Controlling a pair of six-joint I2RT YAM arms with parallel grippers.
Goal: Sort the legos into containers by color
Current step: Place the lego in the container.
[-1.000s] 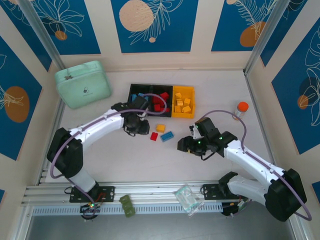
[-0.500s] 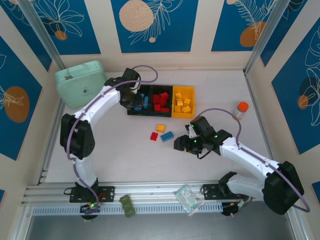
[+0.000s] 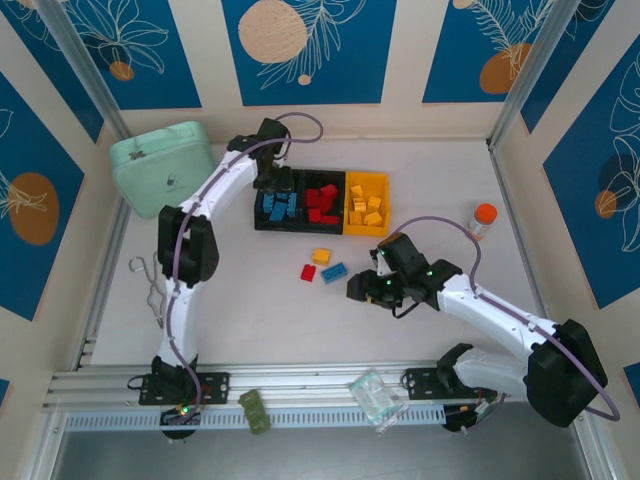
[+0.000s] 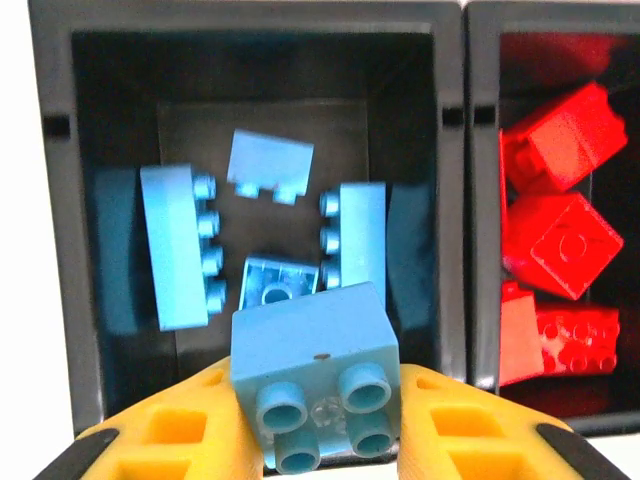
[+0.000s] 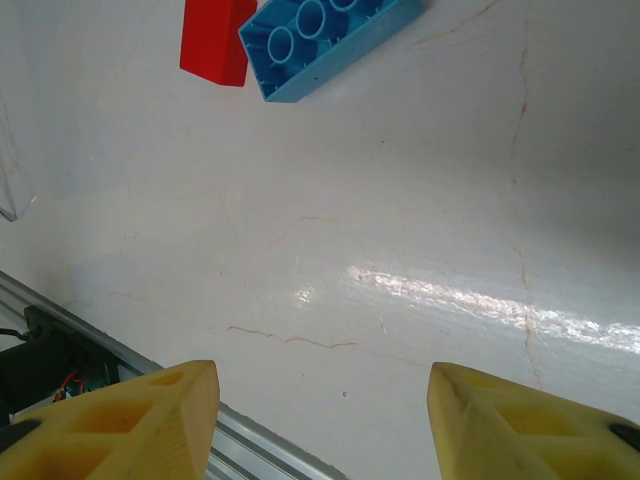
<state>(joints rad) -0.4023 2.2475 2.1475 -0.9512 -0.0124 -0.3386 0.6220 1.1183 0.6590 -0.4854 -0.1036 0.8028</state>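
Observation:
My left gripper [image 4: 315, 425] is shut on a light blue lego [image 4: 315, 375], held studs toward the camera above the left black container [image 3: 262, 212]. Several blue legos [image 4: 180, 245] lie in that container. The middle black container [image 3: 303, 178] holds red legos [image 4: 560, 240], and the yellow container [image 3: 380, 184] holds yellow-orange ones. In the top view the left gripper [image 3: 273, 186] hangs over the blue container. A red lego [image 3: 308, 272], a yellow-orange lego [image 3: 321, 256] and a blue lego [image 3: 334, 271] lie loose on the table. My right gripper [image 3: 362, 290] stands open just right of them, nothing between its fingers [image 5: 150, 420].
A mint-green lidded case [image 3: 165, 167] sits at the back left beside the left arm. An orange-capped bottle [image 3: 484, 217] stands at the right. On the metal rail [image 3: 310, 385] at the near edge lie a dark green brick [image 3: 255, 411] and a clear plastic piece [image 3: 375, 398].
The left arm has swung from the middle of the table back to the bins and now hangs over the blue container. The right gripper has edged slightly left.

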